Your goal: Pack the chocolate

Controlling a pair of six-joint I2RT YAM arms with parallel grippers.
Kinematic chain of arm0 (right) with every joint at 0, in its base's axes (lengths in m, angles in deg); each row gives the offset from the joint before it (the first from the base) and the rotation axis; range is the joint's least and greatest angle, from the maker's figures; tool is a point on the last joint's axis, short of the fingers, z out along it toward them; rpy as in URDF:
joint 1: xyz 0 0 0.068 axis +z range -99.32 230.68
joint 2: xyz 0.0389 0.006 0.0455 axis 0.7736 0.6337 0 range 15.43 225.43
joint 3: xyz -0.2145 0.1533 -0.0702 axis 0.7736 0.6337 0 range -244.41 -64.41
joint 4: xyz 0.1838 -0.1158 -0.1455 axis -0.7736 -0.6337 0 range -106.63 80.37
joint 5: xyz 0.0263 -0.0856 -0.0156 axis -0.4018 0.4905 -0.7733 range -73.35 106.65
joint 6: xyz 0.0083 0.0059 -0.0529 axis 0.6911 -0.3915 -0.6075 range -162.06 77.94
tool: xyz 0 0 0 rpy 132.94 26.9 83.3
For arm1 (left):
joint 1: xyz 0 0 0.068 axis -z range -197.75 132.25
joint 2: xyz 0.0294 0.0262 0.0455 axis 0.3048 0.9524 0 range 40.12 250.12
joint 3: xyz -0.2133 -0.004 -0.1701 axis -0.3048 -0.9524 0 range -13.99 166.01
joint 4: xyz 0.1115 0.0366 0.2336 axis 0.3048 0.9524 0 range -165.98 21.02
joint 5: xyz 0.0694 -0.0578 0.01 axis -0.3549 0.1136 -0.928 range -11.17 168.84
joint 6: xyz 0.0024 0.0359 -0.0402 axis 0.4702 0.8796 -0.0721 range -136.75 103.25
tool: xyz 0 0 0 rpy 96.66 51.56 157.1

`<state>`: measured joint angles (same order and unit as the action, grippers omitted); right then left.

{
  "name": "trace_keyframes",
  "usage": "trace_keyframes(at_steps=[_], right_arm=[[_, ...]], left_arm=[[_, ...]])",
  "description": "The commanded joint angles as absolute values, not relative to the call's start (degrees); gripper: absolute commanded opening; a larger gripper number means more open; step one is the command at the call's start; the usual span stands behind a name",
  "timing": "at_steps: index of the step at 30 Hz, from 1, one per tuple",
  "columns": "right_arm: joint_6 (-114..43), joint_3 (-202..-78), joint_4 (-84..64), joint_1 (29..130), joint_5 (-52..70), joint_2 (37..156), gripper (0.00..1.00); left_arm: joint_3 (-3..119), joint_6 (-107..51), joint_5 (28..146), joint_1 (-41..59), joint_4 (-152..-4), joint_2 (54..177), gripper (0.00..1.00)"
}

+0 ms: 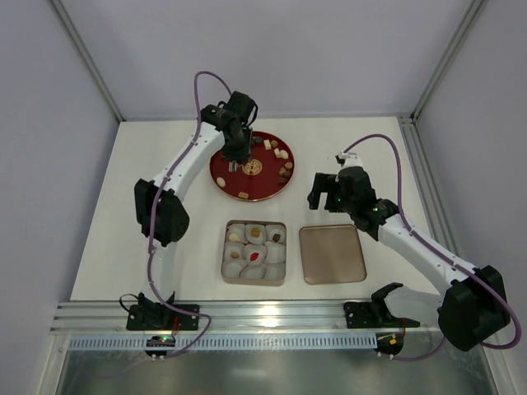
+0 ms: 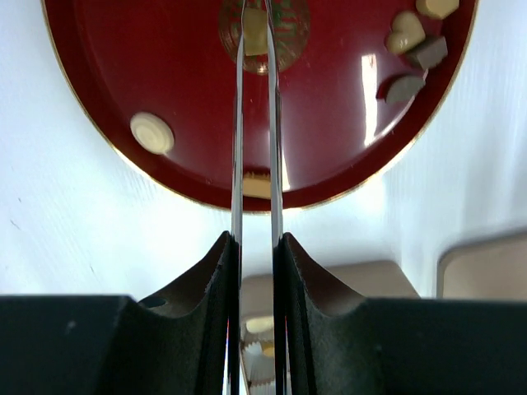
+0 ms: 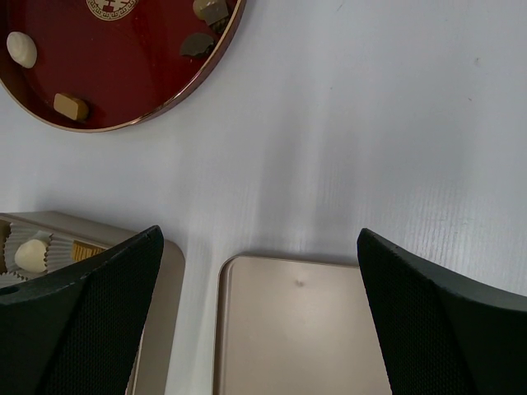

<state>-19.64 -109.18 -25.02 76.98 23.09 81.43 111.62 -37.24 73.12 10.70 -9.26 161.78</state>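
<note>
Pale matte walls with thin metal posts close in a smooth white table [image 1: 156, 239]; a ribbed metal rail [image 1: 272, 317] runs along its near edge. Toward the back lies a round, glossy red plate [image 1: 226, 179] with a thin gold rim and a gold emblem [image 1: 254, 167] at its centre; the chocolates [image 1: 282, 154] are scattered on it, mostly along its right side, small and matte against the shine; among them are a flat cream disc [image 2: 152, 132], a cream heart [image 2: 406, 33], dark brown chunks [image 2: 428, 51] and a tan block [image 3: 71, 105].

Nearer the arms stands a square metal tin [image 1: 224, 257] with rounded corners, lined with pale fluted paper cups [image 1: 239, 267]; several cups in its far row hold brown and cream pieces, and one in the middle holds a red piece [image 1: 254, 256]; the other cups look unfilled. Just beside it on the right, apart from it, lies its flat beige lid [image 1: 332, 255], dull and smooth.

The left gripper [image 1: 233, 163] points down over the plate near the emblem; its thin, shiny fingers are drawn almost together, pinching a cream piece [image 2: 255, 31] at their tips. The right gripper [image 3: 259, 239], with black textured fingers, stands wide apart over the bare table between plate and lid, holding nothing.
</note>
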Motion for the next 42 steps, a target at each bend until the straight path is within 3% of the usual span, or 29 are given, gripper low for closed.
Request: trace_keyframes(at_steps=[1, 14, 22, 28, 42], right_arm=[[-19.38, -109.67, -22.37, 77.22, 24.03, 81.70, 1.00], [-18.50, -110.46, -20.52, 77.14, 24.21, 84.16, 1.00], [-17.97, -110.81, -19.73, 77.22, 24.65, 85.48, 1.00], [-17.97, -111.08, -20.08, 77.22, 25.18, 85.83, 1.00], [-17.71, -110.82, -21.23, 77.22, 25.62, 84.60, 1.00]], left_arm=[[109.16, -36.96, 75.14, 11.61, -8.65, 155.35, 0.24], [90.70, -41.26, 76.20, 19.42, -10.06, 137.16, 0.25], [78.23, -47.59, 74.62, 29.17, -12.25, 124.86, 0.26], [71.19, -53.39, 71.72, 38.05, -13.66, 120.28, 0.26], [62.74, -60.51, 69.26, 47.73, -15.68, 116.76, 0.27]])
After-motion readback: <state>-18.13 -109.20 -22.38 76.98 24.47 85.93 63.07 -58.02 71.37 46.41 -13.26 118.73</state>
